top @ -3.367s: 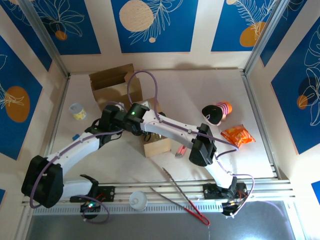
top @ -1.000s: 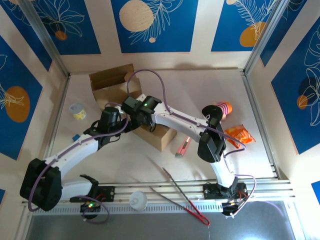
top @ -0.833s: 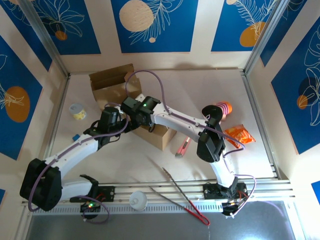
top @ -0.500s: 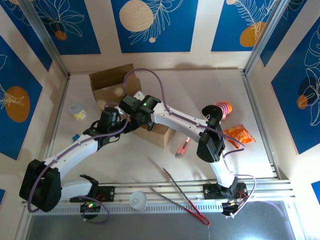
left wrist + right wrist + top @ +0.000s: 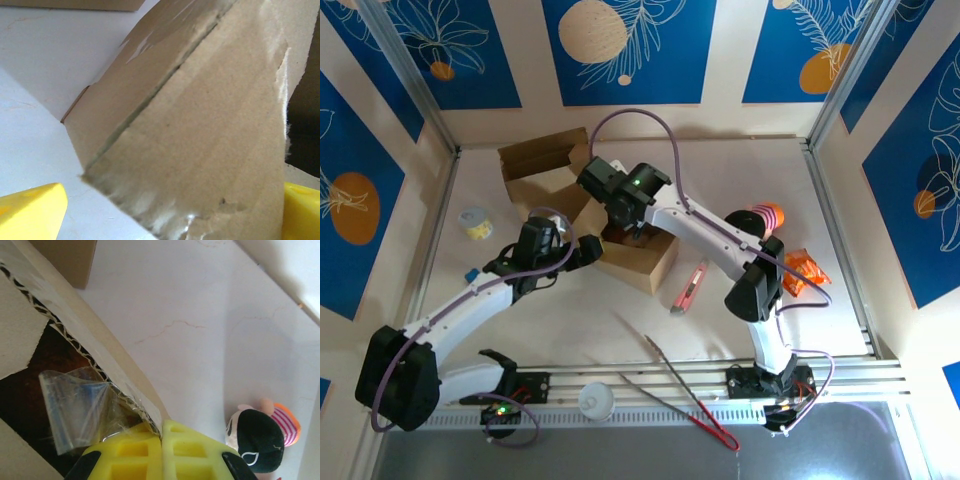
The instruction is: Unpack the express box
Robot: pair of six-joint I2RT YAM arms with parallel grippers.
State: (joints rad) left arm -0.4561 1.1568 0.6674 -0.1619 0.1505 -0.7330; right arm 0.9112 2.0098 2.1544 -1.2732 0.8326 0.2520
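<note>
**Right jaws clamp the flap**

Top view: the right jaws, half open a second ago, now pinch the express box [image 5: 642, 258] by its flap, which has lifted.
Left wrist: the left jaws stand wide, straddling a box corner.
Right wrist: torn tape [image 5: 75, 400] hangs beside the closed jaws, so the opening looks exposed.

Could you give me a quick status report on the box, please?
Right gripper shut on flap. Left gripper open around box corner. Cutter lying apart from box.

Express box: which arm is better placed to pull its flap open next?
Probably right: the right gripper is shut on the flap. The left gripper stands open astride the box corner.
</note>
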